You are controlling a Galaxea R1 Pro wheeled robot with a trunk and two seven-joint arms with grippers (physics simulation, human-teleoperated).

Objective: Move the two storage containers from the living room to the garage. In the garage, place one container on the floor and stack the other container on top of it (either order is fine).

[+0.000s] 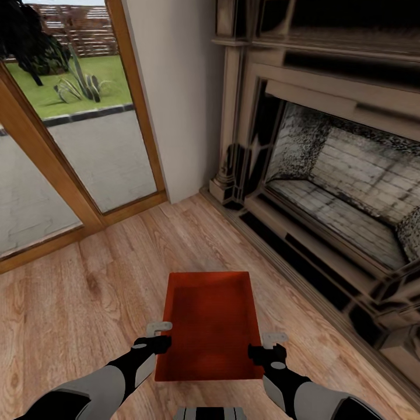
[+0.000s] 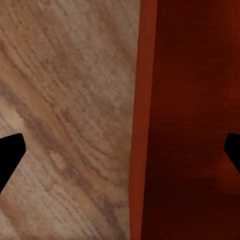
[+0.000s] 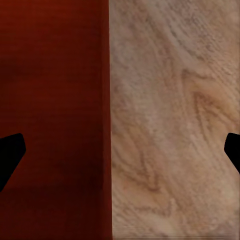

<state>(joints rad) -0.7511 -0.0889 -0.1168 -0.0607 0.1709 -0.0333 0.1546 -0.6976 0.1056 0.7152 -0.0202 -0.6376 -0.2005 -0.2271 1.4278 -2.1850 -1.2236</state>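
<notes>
While jaws straddle each side wall of the container point(image 1: 209, 324), I judge pickup under way.
Left gripper point(image 1: 156, 343) and right gripper point(image 1: 262, 350) spread, unclenched; next: clamp both, lift.

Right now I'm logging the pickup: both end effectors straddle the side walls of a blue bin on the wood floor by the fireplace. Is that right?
Not quite: the bin is orange-red, not blue, as the head view shows. The rest holds: the left end effector and right end effector each straddle a side wall, and it sits on the wood floor by the fireplace.

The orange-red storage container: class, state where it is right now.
Head view: the container sits low and centred between both grippers, above the wood plank floor, left of the fireplace.
</notes>
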